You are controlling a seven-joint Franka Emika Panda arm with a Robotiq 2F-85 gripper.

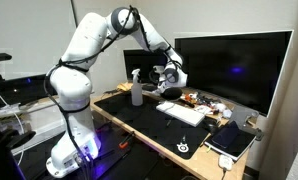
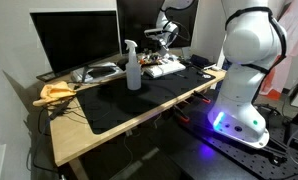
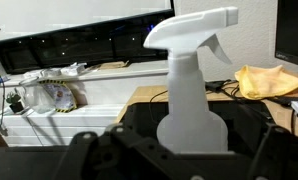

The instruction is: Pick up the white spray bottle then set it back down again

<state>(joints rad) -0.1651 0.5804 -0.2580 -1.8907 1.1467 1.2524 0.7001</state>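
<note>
The white spray bottle [image 1: 136, 89] stands upright on the black desk mat, and it also shows in the other exterior view [image 2: 133, 68]. In the wrist view the bottle [image 3: 192, 95] fills the middle, its trigger head pointing right. My gripper [image 1: 169, 74] hangs above the desk beside the bottle at about its head height, apart from it, as the other exterior view [image 2: 167, 36] also shows. In the wrist view my gripper [image 3: 179, 145] is open, its dark fingers low on either side of the bottle. The bottle's base is hidden behind the fingers.
A large dark monitor [image 1: 234, 65] stands behind the desk. A white keyboard [image 1: 184, 112] and small clutter [image 1: 197, 99] lie near the gripper. A tablet [image 1: 232, 140] lies at the desk's end. A yellow cloth [image 2: 57, 92] lies beyond the bottle [image 3: 264, 80].
</note>
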